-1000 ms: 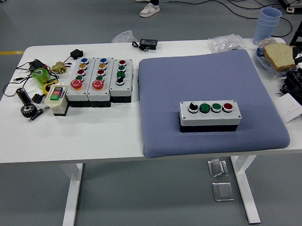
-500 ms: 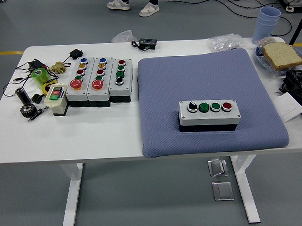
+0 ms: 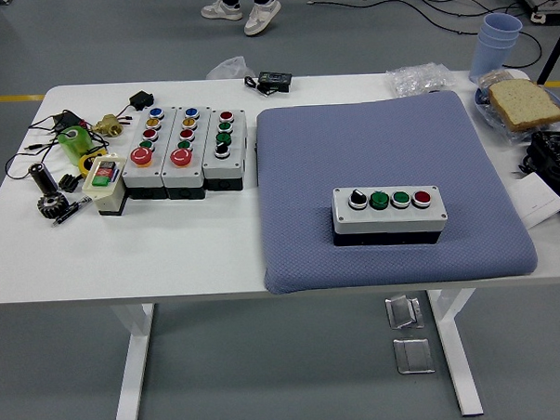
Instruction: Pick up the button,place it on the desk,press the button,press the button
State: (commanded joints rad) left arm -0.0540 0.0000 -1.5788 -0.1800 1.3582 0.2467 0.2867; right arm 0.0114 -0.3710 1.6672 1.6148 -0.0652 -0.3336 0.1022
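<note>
Squarely on the blue-grey pad [image 3: 389, 149], toward its near edge, sits the button box [image 3: 389, 214]: a long rectangular case with a pale grey smooth lid over a black base. Its lid carries four round caps in a row, a black-and-white knob, two glossy green ones and a red one. The pad is a soft square cushion with rounded corners and a fine woven, dimpled texture, lying flat on the white table [image 3: 199, 260].

Left of the pad stand three more control boxes [image 3: 186, 151] side by side and touching, each upright-oblong with a column of coloured caps; two have large red mushroom heads at the near end. Just left of those is a small cream switch box [image 3: 104, 178] with a green and a red key. Farther left of the pad lie a green tape roll [image 3: 73, 141], a dark toothed gear [image 3: 49, 206] and loose black wires. The right hand is out of view, and whether its fingers are wide or curled I cannot tell; right of the pad rests a black mass at the table's edge. Beyond it are a slice of bread [image 3: 522, 103] and stacked pale blue cups [image 3: 498, 42].

Compared with half a second ago, the box and pad have not shifted; the right hand has moved sideways and a little lower, and the person's shoes [image 3: 243, 9] at the far side have shifted to the left.
</note>
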